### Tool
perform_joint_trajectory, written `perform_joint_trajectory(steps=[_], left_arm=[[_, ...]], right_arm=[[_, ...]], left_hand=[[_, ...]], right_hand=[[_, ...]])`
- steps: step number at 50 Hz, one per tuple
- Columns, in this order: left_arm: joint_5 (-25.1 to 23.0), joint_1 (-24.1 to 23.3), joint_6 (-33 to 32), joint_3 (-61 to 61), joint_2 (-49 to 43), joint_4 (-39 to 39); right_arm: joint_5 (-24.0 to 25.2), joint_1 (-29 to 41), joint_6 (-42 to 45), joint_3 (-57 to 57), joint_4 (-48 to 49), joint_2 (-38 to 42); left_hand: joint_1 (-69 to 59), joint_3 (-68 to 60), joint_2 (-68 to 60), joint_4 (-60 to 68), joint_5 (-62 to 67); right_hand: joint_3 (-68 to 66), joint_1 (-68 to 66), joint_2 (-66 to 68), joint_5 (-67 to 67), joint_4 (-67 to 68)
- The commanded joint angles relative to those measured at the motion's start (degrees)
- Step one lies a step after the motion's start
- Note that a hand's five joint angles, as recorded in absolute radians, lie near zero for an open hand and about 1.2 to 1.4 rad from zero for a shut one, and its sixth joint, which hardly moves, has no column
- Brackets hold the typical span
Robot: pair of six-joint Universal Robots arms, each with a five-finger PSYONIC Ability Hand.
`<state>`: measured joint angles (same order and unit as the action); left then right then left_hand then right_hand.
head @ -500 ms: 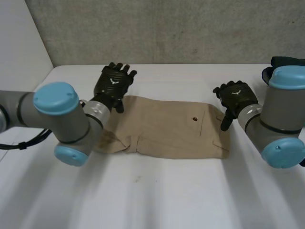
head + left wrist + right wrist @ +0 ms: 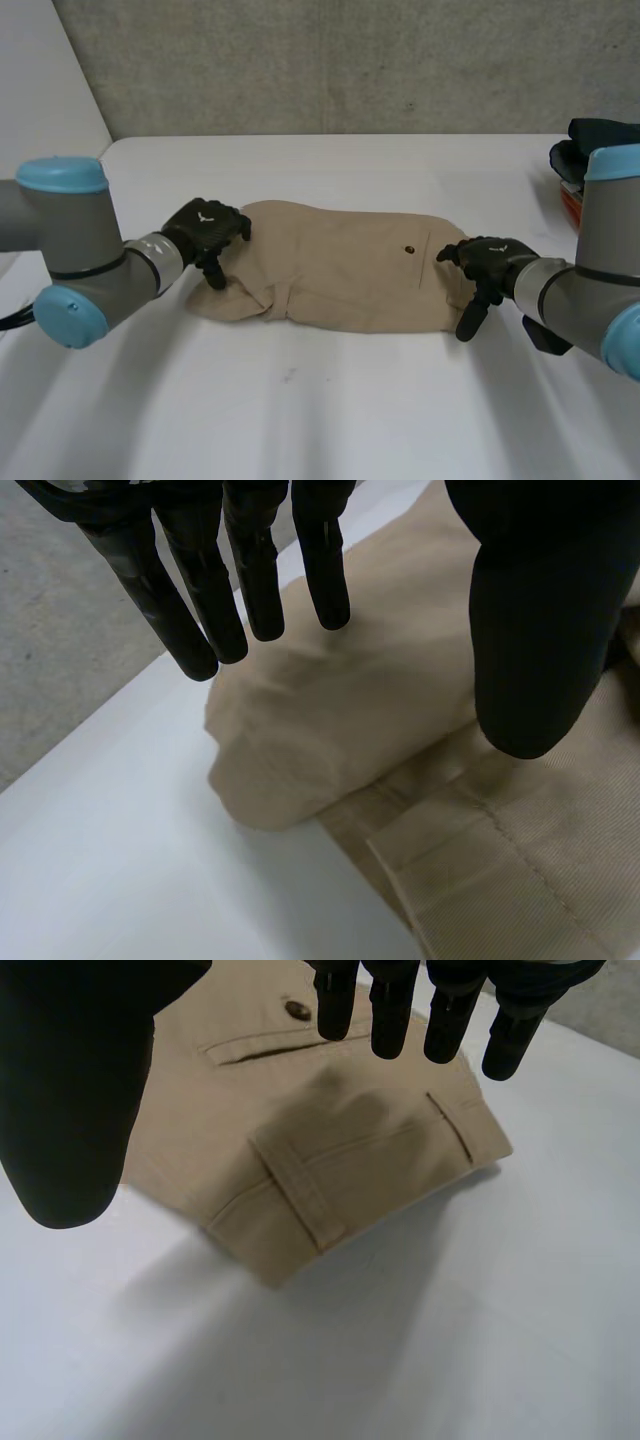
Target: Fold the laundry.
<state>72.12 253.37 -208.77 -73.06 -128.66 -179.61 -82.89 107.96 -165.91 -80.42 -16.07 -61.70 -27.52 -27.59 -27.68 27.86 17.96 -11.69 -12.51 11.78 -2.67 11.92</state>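
Folded tan trousers are lying mid-table, running 9 to 3 o'clock. L hand is poised at their 9 o'clock end and R hand at the 3 o'clock end, both w/ fingers spread wide, gripping nothing.

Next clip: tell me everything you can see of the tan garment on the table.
The tan garment looks like woven cotton trousers or shorts, folded into a long flat bundle lying across the white table. A buttoned welt pocket and belt loops show at its waistband end, under the open right robot hand. The other end is rounded and rumpled, beneath the open left robot hand. Whether either hand touches the cloth cannot be told.
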Motion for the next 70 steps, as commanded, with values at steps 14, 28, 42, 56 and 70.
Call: perform_joint_trajectory(steps=[14, 28, 42, 56, 70], left_arm=[[11.99, -6.04, -8.66, -12.18, 8.32, 5.14], [22.28, -6.66, -14.92, -21.34, 14.4, 1.46], [20.08, -8.16, -3.76, -20.19, 22.92, 7.78], [10.6, -7.63, 8.81, -17.47, 24.77, 3.66], [-0.74, -7.28, 19.89, -14.75, 24.15, 1.37]], right_arm=[[-1.31, -1.35, -0.21, 0.78, 4.2, -0.44], [0.01, -0.3, 2.69, 15.2, -7.4, 8.79], [-1.3, 0.93, 2.08, 17.67, -4.67, 10.21], [-2.97, 7.08, 2.61, -8.87, 8.49, -5.09], [-11.93, 10.95, 7.96, -11.78, 28.28, 3.16]], left_hand=[[-52.48, -52.41, -52.32, 52.14, 52.04], [-52.48, -52.41, -52.32, 52.14, 52.04], [2.16, 2.23, 2.32, -2.5, -2.6], [17.52, 17.59, 17.68, -17.86, -17.96], [17.52, 17.59, 17.68, -17.86, -17.96]], right_hand=[[1.69, 2.51, -1.78, 2.67, -1.92], [1.69, 2.51, -1.78, 2.67, -1.92], [1.69, 2.51, -1.78, 2.67, -1.92], [-1.51, -0.68, 1.41, -0.52, 1.28], [-19.29, -18.46, 19.19, -18.3, 19.06]])
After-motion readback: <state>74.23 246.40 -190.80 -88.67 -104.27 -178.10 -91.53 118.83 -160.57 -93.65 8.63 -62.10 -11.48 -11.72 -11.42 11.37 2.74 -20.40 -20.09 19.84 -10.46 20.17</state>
